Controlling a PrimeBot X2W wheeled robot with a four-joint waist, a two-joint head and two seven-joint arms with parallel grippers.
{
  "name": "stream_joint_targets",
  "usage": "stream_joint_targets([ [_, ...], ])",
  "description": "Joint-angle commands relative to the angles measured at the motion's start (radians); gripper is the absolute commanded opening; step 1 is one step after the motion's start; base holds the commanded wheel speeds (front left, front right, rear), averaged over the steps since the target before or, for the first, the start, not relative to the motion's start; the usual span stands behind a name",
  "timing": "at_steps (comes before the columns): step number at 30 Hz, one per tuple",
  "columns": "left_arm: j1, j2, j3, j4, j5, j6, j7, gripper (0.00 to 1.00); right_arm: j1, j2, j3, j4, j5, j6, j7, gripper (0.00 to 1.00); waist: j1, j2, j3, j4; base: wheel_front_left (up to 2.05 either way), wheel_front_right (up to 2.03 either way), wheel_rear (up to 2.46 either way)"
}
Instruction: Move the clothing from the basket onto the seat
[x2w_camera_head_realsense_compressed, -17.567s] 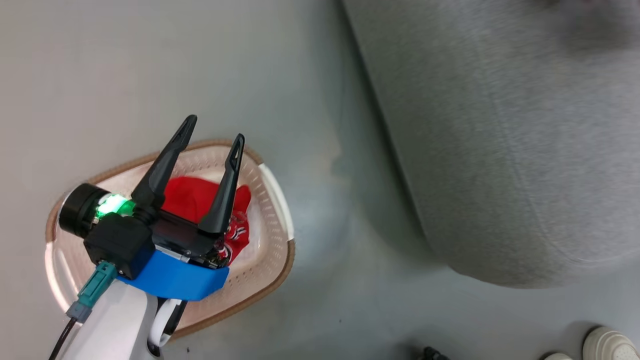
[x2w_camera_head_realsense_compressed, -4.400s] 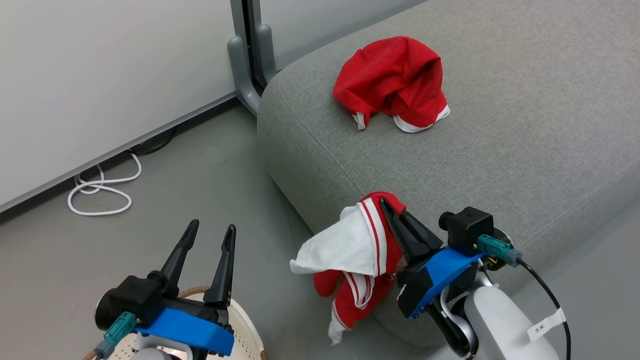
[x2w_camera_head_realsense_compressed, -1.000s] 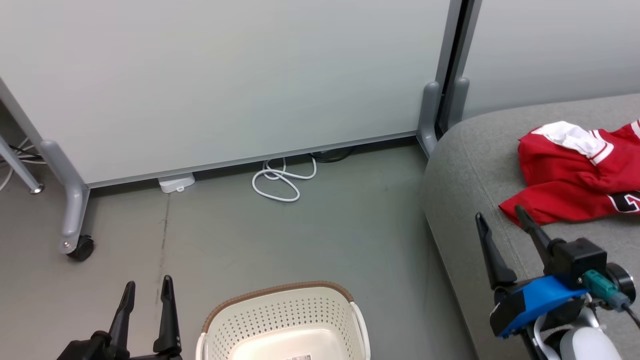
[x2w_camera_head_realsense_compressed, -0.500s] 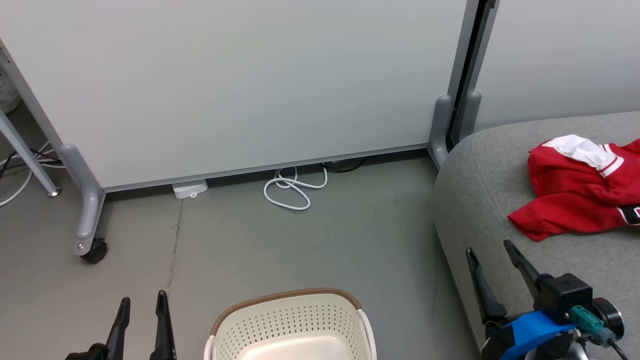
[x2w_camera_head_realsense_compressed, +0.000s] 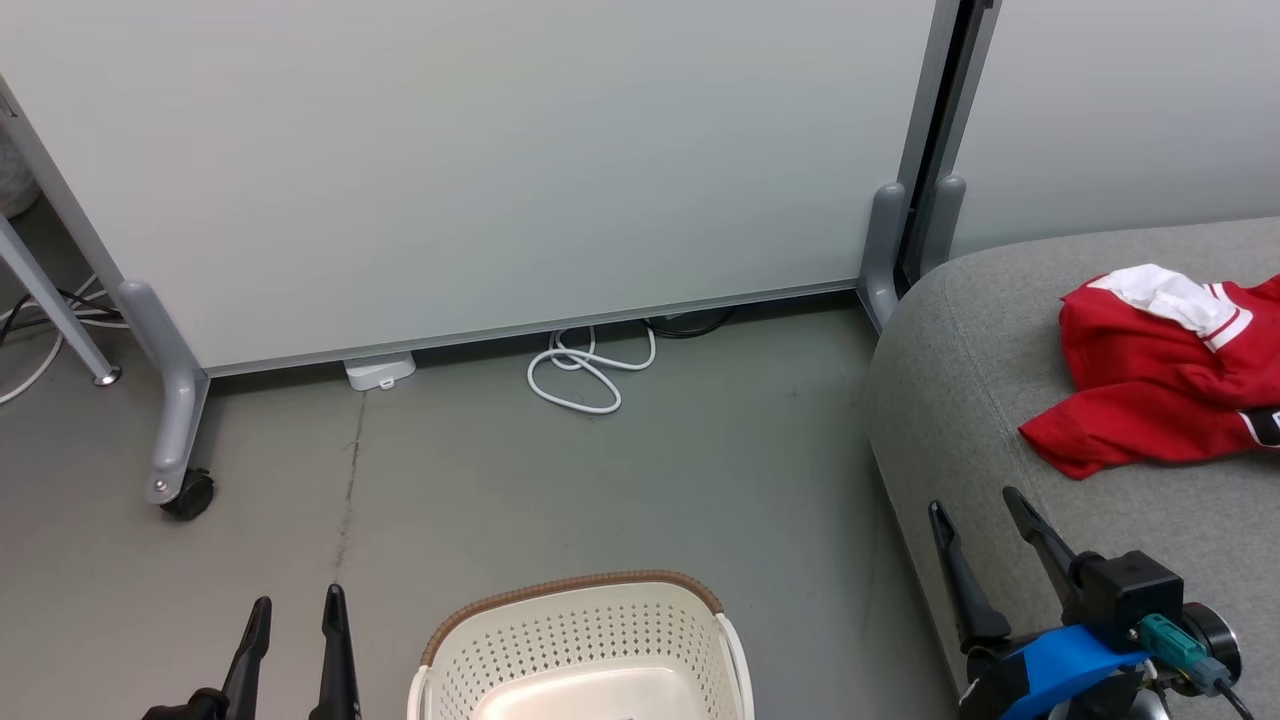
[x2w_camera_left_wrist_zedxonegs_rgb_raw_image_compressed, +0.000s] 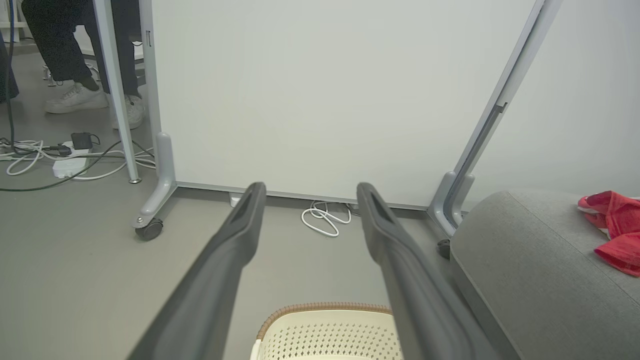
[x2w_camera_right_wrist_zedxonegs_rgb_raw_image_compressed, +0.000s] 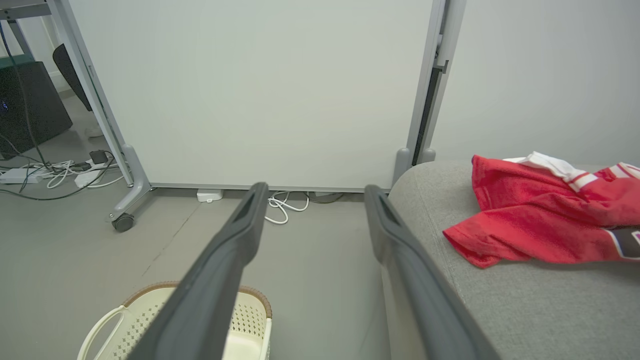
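Clothing (x2w_camera_head_realsense_compressed: 1150, 410), red and white, is lying on the grey cloth seat (x2w_camera_head_realsense_compressed: 950, 400), right. Left gripper (x2w_camera_head_realsense_compressed: 298, 600) and right gripper (x2w_camera_head_realsense_compressed: 972, 500) are hanging open, empty, each side of the cream plastic basket (x2w_camera_head_realsense_compressed: 570, 585).

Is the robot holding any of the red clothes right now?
No, the left gripper and right gripper are open; the clothing lies on the seat.

Right end effector (x2w_camera_head_realsense_compressed: 972, 499): dark tapered fingers (x2w_camera_head_realsense_compressed: 1045, 540), blue bracket (x2w_camera_head_realsense_compressed: 1050, 655), seemingly teal plug (x2w_camera_head_realsense_compressed: 1165, 635).

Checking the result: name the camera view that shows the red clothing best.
Right wrist view: the clothing lies large on the seat, white fabric and striped trim visible. Head view cuts it at the right edge; left wrist view catches a small red corner.
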Motion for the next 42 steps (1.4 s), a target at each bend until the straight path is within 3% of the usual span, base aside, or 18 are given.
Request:
stream_joint_targets([
  [1,-0.004,-0.003,0.005,-0.005,0.007,-0.002,-0.003,1.00,0.009,0.002,0.000,0.003,0.010,0.000,-0.001,1.00,-0.0001,-0.0001,0.001,0.000,0.00,0.00,0.00],
  [9,0.000,-0.007,0.012,-0.001,0.007,-0.009,-0.003,1.00,0.010,0.002,0.006,0.007,0.013,0.000,0.002,1.00,-0.0001,-0.0001,0.005,-0.003,0.00,0.00,0.00],
  [10,-0.010,-0.003,0.017,0.008,-0.001,-0.012,-0.003,0.00,0.009,0.002,0.008,0.006,0.014,0.000,0.002,0.00,-0.0001,-0.0001,0.006,-0.004,0.00,0.00,0.00],
  [16,0.022,-0.026,0.002,0.057,-0.001,-0.010,0.007,0.00,0.018,0.001,0.008,0.059,0.017,0.000,0.006,0.00,0.0001,-0.0001,0.006,-0.003,0.00,0.00,0.00],
  [42,-0.070,-0.045,0.054,0.048,-0.405,-0.021,0.127,0.00,-0.030,0.001,-0.037,0.088,0.511,0.000,0.055,0.00,0.0000,-0.0001,0.013,0.006,0.00,0.00,0.00],
])
